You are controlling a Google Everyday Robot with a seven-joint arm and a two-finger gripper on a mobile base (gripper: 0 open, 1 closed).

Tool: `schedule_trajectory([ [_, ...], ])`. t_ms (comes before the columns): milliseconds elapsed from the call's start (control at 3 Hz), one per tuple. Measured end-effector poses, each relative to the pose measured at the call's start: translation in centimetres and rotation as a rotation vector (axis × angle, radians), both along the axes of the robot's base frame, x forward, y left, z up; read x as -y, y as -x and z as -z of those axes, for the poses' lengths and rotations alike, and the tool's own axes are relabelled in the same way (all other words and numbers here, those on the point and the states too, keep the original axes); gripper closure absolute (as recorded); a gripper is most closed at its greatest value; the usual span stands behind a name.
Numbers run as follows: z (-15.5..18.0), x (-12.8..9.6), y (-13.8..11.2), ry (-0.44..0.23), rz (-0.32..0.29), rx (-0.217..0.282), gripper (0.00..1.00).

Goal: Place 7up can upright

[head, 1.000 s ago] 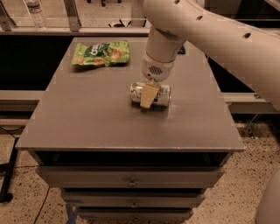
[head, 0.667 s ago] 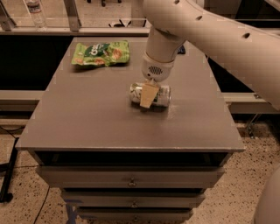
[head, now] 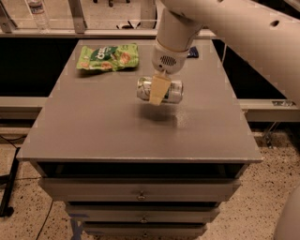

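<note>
The 7up can (head: 174,91), silver-white with green markings, lies on its side in my gripper (head: 158,92), a little above the middle of the grey table (head: 93,126). Its shadow falls on the tabletop just below. The gripper comes down from the white arm above and is shut on the can's middle. One tan finger (head: 158,89) crosses the can's front; the other finger is hidden behind it.
A green snack bag (head: 108,57) lies flat at the table's back left. A small dark object (head: 193,52) sits at the back right edge. Drawers (head: 140,192) are below the tabletop. A rail and a bottle (head: 36,9) stand behind the table.
The gripper has risen a little with the can in it. The can now hangs off the tabletop with a shadow under it, still on its side.
</note>
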State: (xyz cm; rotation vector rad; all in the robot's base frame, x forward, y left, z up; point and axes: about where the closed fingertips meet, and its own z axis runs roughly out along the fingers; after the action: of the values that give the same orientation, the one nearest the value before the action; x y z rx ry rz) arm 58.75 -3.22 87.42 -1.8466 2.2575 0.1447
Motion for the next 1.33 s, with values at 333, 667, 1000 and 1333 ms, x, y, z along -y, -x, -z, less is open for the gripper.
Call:
schedule_trajectory([
  [333, -2.5, -0.6, -0.7, -0.11, -0.046, 0.053, 1.0],
  [667, -3.8, -1.6, -0.8, -0.284, -0.108, 0.105, 1.0],
  [1000, -4.1, -2.4, -1.0, -0.486, -0.152, 0.161, 1.0],
  [1333, -4.4, -2.7, -1.5, -0.668, -0.165, 0.195, 1.0],
])
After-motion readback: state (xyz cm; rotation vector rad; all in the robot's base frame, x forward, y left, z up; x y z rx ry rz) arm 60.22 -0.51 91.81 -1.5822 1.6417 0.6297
